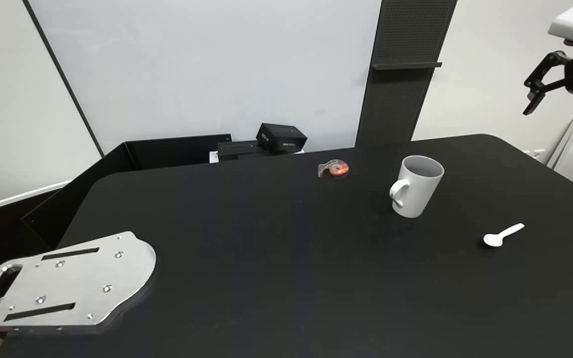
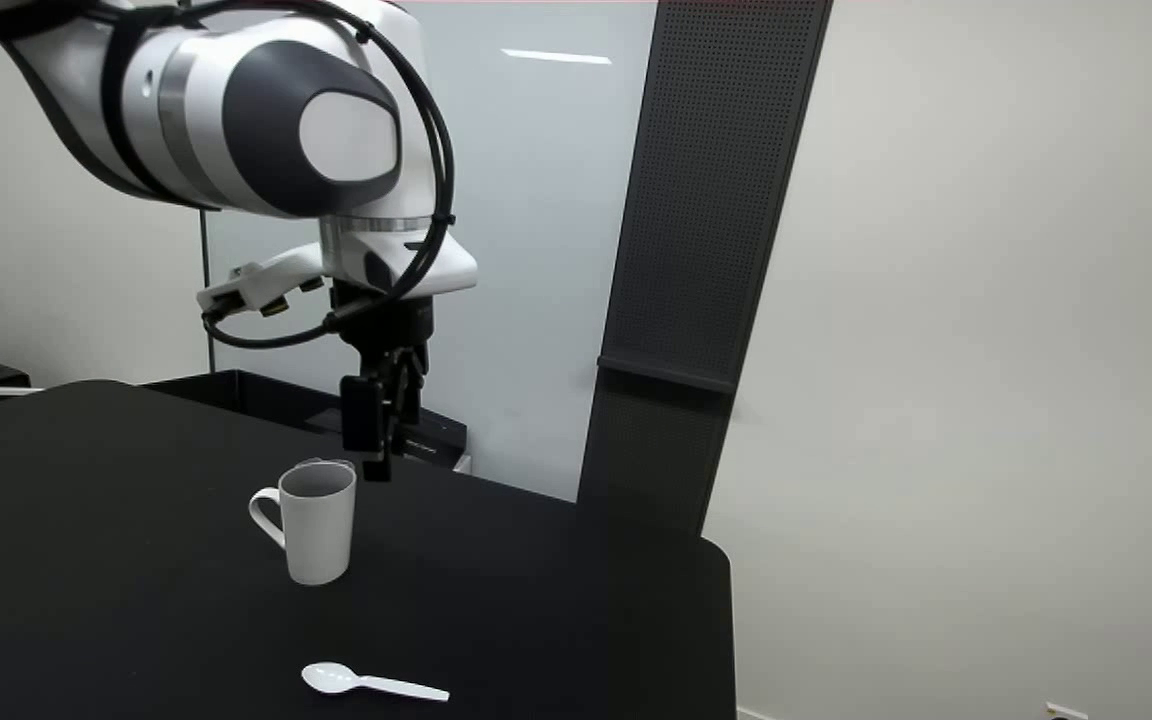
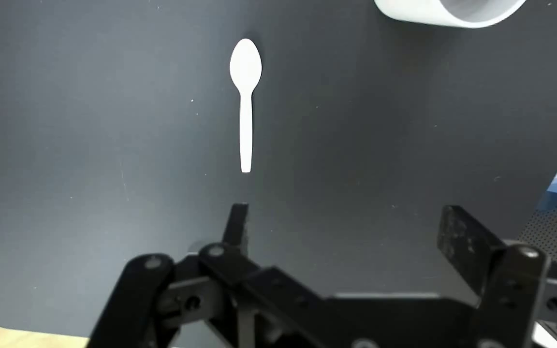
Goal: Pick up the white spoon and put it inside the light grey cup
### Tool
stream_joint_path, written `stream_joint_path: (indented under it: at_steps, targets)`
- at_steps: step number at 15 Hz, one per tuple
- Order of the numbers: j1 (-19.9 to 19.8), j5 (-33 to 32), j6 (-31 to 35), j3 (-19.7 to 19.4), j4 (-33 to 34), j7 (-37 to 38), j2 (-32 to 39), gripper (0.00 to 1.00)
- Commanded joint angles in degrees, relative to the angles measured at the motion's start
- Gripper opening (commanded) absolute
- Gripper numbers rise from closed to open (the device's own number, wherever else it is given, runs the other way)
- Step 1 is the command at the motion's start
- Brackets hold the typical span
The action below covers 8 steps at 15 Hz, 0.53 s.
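Hanging above one black table, your one gripper has its two fingers spread wide apart. You have one white spoon and one light grey cup — both resting on the table, the spoon outside the cup and clear of the fingers. In the wrist view the spoon lies at eleven o'clock from the centre, its bowl toward twelve and its handle toward six; the cup shows at half past one, cut off by the border. In an exterior view the cup stands upright, its single loop handle toward nine o'clock, with the spoon at four o'clock from it. Between nine and ten o'clock from the cup you can see one small tape dispenser, clear and red, near the table's edge. At ten o'clock from the dispenser, past that edge, sits one small black box with white lettering. At eight o'clock from the centre of that same view you have one silver metal plate — two narrow slots and one wider cut-out in it.
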Motion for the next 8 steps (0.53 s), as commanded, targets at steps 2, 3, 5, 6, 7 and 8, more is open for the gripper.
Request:
stream_joint_path:
  at_steps: [2, 3, 5, 6, 7, 8]
  targets:
    - [0.55, 1.17, 0.31, -2.20, 1.24, -0.35, 3.44, 1.00]
    - [0.43, 2.10, 0.28, -2.25, 1.36, -1.65, 3.99, 1.00]
    - [0.29, 3.70, 0.98, -2.24, 1.37, -4.53, 5.16, 1.00]
    - [0.41, 4.03, 1.19, -2.37, 1.30, -5.31, 5.61, 1.00]
    - [0.44, 4.49, 1.35, -2.45, 1.16, -6.23, 6.00, 1.00]
    - [0.39, 4.96, 1.54, -2.51, 1.00, -7.15, 6.40, 1.00]
